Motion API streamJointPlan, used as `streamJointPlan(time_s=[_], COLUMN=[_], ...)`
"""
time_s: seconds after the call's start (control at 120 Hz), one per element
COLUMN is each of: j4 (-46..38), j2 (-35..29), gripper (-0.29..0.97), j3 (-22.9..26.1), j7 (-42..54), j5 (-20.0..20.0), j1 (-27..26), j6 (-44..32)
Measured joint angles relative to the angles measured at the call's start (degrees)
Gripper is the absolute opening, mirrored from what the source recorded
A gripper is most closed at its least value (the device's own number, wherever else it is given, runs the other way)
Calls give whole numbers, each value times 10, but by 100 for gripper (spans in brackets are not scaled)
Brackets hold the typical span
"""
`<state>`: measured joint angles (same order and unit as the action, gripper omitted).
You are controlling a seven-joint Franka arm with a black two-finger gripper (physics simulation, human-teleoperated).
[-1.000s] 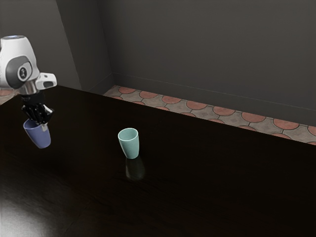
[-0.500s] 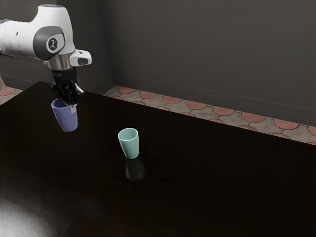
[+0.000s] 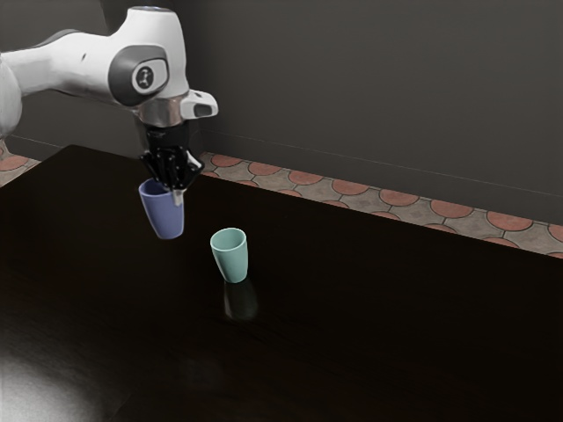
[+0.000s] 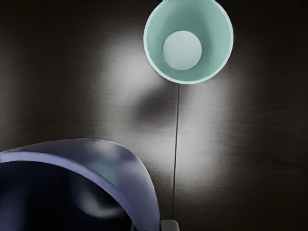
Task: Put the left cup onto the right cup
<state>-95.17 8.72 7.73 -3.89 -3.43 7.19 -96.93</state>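
Jaws are standing narrow, clenching the rim wall of the blue cup (image 3: 164, 214). The black gripper (image 3: 177, 186) is grasping it from above, left of centre in the exterior frame. The blue cup is hanging slightly tilted, clear of the dark table (image 3: 369, 334), mouth facing up. The teal cup (image 3: 230, 254) is standing upright on the table near frame centre, to the lower right of the blue cup, near but not touching. In the wrist view the blue cup (image 4: 122, 175) is looming blurred just under the hand. Beyond it and apart, the teal cup (image 4: 188, 41) is showing its open mouth and pale bottom. The white arm (image 3: 97, 66) is coming in from the upper left. A tiled floor (image 3: 396, 200) strip and grey wall (image 3: 378, 79) are running behind the table.
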Motion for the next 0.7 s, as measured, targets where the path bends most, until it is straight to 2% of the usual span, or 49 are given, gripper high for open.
streamJointPlan(time_s=[0.25, 0.7], j4=[28, 77], j2=[27, 85], gripper=[-11, -11], j3=[22, 32], j7=[-40, -83], j5=[1, 0], j1=[-3, -8], j6=[-2, -12])
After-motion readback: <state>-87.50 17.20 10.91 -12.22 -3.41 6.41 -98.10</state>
